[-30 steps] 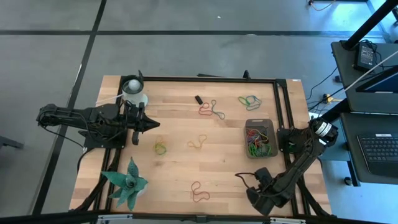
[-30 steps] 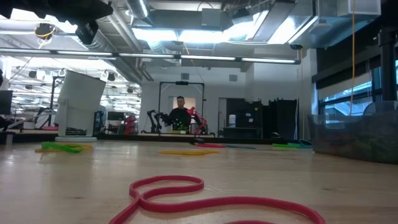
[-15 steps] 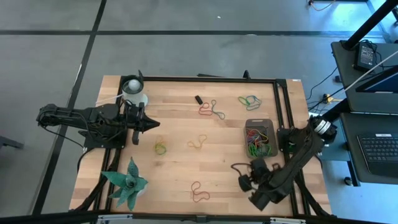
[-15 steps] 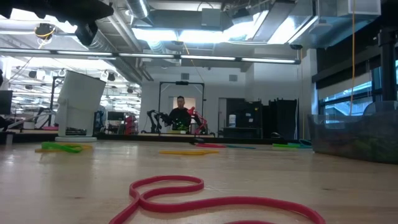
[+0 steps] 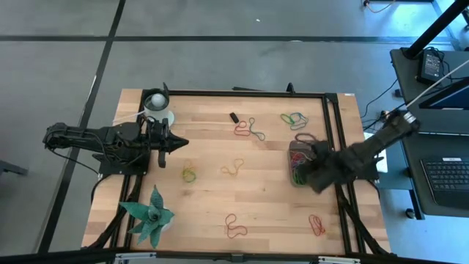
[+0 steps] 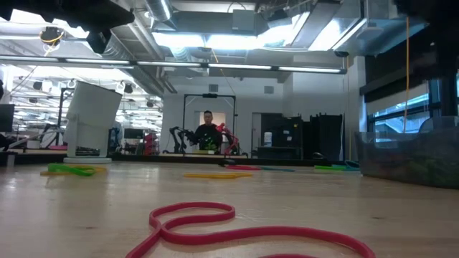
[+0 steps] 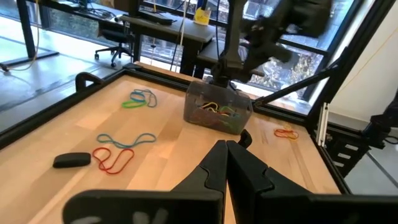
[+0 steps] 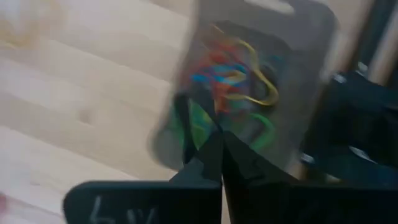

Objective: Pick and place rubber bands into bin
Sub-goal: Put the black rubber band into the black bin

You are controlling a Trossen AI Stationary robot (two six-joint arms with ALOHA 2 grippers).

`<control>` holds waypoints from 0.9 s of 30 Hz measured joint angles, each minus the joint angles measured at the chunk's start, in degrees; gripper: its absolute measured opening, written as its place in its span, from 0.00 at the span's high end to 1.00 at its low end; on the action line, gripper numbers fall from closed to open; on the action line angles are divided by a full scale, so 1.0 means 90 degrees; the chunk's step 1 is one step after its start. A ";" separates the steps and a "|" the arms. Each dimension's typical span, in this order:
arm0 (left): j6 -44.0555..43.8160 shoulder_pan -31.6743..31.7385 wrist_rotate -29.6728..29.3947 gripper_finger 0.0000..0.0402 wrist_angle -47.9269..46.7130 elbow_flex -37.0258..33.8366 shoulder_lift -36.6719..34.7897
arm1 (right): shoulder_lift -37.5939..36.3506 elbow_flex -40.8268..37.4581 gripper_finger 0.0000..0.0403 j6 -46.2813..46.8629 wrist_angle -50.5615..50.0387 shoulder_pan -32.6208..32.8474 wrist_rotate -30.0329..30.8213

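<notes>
table (image 5: pixel 212 198): pale wood planks, black frame
bin (image 5: pixel 293 147): dark grey, translucent walls
rubber bands in bin (image 8: pixel 239 84): yellow, red, blue, green tangle
far-right bands (image 5: pixel 294 118): green, blue
far-centre bands (image 5: pixel 248 129): red, blue
centre band (image 5: pixel 233 169): yellow
left-centre band (image 5: pixel 189 174): green
near bands (image 5: pixel 234 226): red
near-right band (image 5: pixel 316 224): red-orange
oblong piece (image 5: pixel 234 116): black
cup (image 5: pixel 157 107): white
plant ornament (image 5: pixel 150 215): teal-green, spiky
arms (image 5: pixel 110 143): black
</notes>
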 joint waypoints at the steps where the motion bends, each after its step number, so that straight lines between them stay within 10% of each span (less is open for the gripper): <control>1: -0.0001 0.0000 0.0000 0.99 0.0000 0.0000 0.0000 | -0.0202 -0.0242 1.00 -0.0195 0.0055 -0.0165 -0.0251; 13: -0.0001 0.0000 0.0007 0.99 -0.0001 0.0000 0.0000 | -0.1036 -0.3186 1.00 -0.1844 0.2664 -0.1247 -0.2068; 27: -0.0001 0.0000 -0.0005 0.99 -0.0002 0.0000 0.0000 | -0.1033 -0.3438 0.85 -0.2568 0.2822 -0.1549 -0.2022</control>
